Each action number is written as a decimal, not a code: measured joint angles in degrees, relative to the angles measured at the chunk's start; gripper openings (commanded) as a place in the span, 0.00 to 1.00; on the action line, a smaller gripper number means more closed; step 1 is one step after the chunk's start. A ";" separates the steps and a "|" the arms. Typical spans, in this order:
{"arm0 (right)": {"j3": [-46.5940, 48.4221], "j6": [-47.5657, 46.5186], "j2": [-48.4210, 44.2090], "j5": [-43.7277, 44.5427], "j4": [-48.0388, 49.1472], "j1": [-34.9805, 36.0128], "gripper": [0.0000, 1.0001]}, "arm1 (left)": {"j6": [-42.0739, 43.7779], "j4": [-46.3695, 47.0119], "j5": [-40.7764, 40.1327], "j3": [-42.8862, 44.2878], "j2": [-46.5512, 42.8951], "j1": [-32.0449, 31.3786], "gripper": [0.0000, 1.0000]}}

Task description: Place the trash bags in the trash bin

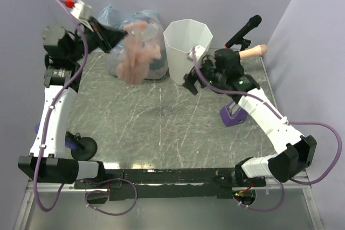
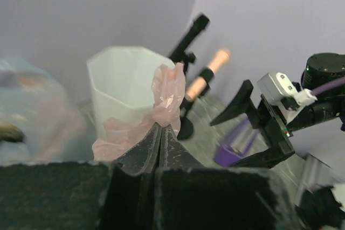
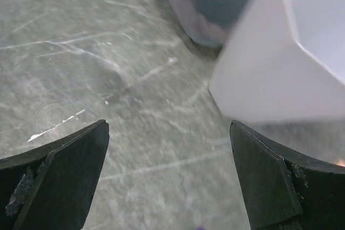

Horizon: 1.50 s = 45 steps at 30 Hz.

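Your grey marbled table [image 1: 161, 127] carries the white trash bin [image 1: 186, 52] just ahead of your right gripper [image 1: 190, 83]. A stuffed clear-bluish bag [image 1: 152, 25] sits below your left gripper [image 1: 125, 34], and a purple object [image 1: 233, 114] lies behind the right one.

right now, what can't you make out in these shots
- Stuffed bluish bag: contents unclear. In the top view the pink bag hangs in front; in the left wrist view the bluish bag is blurred.
- Trash bin: right wrist view, blurred and cut off by the top and right edges.
- Purple object: top view, partly under the right arm; unidentifiable.
- Pink bag's lower end: left wrist view, hidden behind the left gripper.
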 measured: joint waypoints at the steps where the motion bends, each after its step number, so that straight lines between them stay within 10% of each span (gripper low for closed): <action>1: -1.33 -1.36 -0.63 -0.02 1.73 1.88 0.99 | 0.48 -1.42 0.17 -1.55 -0.70 -0.85 0.01; 15: -6.86 -16.17 2.29 3.13 20.74 13.09 0.99 | 6.62 -13.18 -0.35 -3.61 -6.67 -7.91 0.01; 24: -6.01 -13.35 8.31 -2.05 20.48 13.22 0.00 | 7.52 -13.81 -3.69 -4.50 -8.02 -7.96 0.01; 43: -20.24 -28.55 -14.75 2.56 4.79 8.59 0.00 | 13.38 -15.47 -16.33 -30.45 -18.56 -0.52 0.01; 45: -20.57 -28.35 -14.10 3.30 4.13 8.52 0.00 | 14.36 -15.76 -15.52 -31.43 -19.43 -0.52 0.14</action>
